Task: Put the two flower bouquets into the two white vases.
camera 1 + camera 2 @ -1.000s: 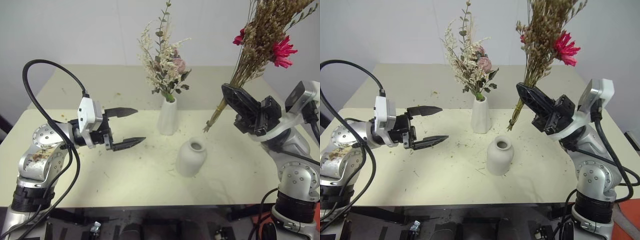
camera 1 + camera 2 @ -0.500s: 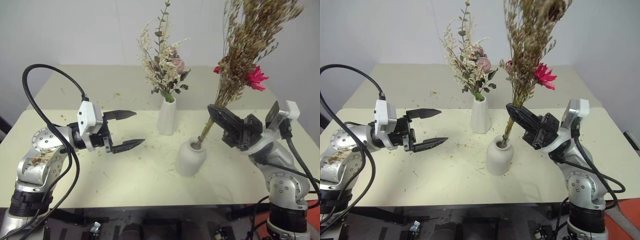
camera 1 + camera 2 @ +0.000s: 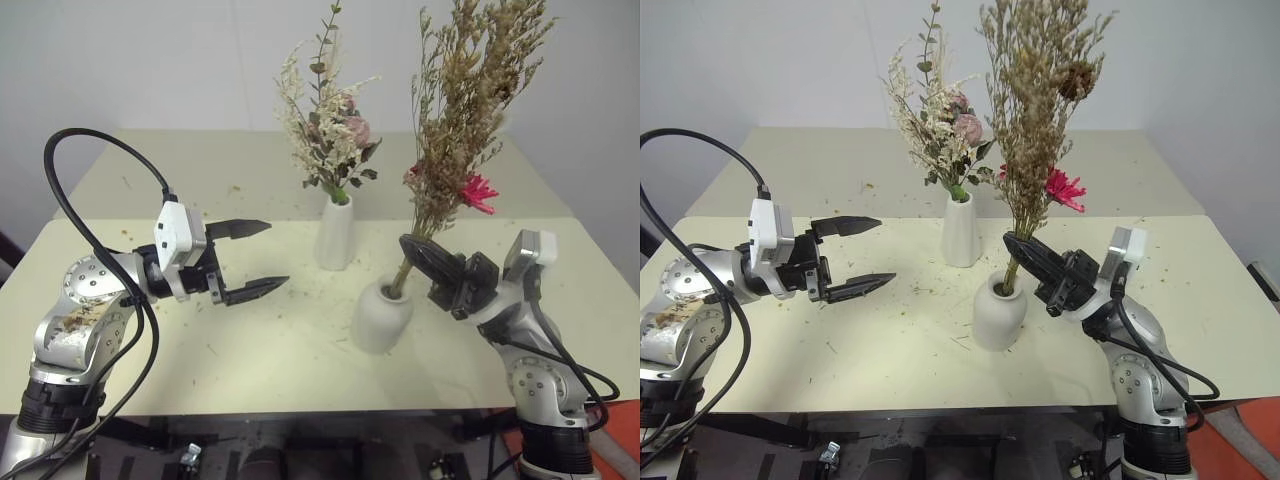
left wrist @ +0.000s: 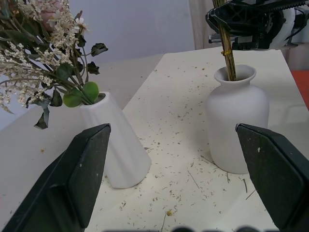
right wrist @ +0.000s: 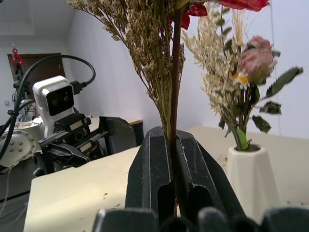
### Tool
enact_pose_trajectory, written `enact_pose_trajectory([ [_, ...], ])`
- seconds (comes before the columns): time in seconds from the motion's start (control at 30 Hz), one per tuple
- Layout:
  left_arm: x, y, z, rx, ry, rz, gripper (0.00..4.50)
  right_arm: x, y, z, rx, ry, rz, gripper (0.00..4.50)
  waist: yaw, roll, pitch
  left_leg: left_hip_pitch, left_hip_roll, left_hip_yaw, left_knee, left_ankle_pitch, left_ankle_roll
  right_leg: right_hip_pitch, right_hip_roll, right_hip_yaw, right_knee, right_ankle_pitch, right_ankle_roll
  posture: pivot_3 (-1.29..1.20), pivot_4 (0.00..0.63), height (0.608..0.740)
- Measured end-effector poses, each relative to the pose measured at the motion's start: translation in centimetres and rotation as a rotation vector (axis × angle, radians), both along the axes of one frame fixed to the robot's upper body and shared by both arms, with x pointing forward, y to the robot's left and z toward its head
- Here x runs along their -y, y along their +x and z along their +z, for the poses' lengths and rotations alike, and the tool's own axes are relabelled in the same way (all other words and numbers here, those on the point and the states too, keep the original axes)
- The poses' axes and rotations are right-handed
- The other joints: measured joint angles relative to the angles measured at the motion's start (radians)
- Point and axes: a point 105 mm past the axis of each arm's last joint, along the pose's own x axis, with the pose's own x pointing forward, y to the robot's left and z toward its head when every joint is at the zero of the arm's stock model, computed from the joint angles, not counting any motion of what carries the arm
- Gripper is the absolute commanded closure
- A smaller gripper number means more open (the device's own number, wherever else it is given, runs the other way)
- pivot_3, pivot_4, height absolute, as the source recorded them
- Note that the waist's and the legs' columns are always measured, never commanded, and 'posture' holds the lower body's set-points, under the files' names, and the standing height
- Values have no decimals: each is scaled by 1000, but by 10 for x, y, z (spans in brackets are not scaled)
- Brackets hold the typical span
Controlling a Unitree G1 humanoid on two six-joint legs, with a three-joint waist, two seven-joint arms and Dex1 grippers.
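Note:
The tan-brown feathery bouquet (image 3: pixel 470 110) with its pink-red flower (image 3: pixel 478 190) stands with its stems in the mouth of the short squat white vase (image 3: pixel 381 315). My right gripper (image 3: pixel 408 245) is shut on those stems just above the vase's mouth; the right wrist view shows the stems (image 5: pixel 173 121) pinched between the two black fingers. The cream-white bouquet (image 3: pixel 330 130) with a pale pink rose stands in the tall slim white vase (image 3: pixel 335 235) just behind. My left gripper (image 3: pixel 278 254) hovers open and empty over the table, left of both vases.
Dried plant crumbs are scattered over the cream table (image 3: pixel 250 340). A second table (image 3: pixel 200 170) adjoins it at the back, against a white wall. A black cable (image 3: pixel 70 190) loops above my left arm.
My right gripper came down and to the left with the tan-brown bouquet, and its stems went into the squat vase's mouth. The left gripper stayed where it was.

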Motion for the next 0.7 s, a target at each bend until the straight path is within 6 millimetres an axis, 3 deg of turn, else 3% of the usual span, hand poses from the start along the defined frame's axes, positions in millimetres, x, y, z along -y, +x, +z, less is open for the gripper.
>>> enact_pose_trajectory([
  [0.1, 0, 0, -1, -2, -1, 4, 0, 0, -2, -7, -24, 1, 14, 3677, 1, 0, 0, 0, 0, 0, 0, 0, 0, 0, 0, 0, 0, 0, 0, 0, 150, 740],
  [0.47, -1, 0, -2, -7, -1, 4, 0, 5, -10, -16, -57, -48, 60, 52, 1, 0, 0, 0, 0, 0, 0, 0, 0, 0, 0, 0, 0, 0, 0, 0, 150, 740],
  [0.7, -1, 0, -4, -11, 4, 7, 0, 29, -25, -31, -112, -152, 60, 52, 4, 0, 0, 0, 0, 0, 0, 0, 0, 1, 0, 0, 0, 0, 0, 0, 150, 740],
])
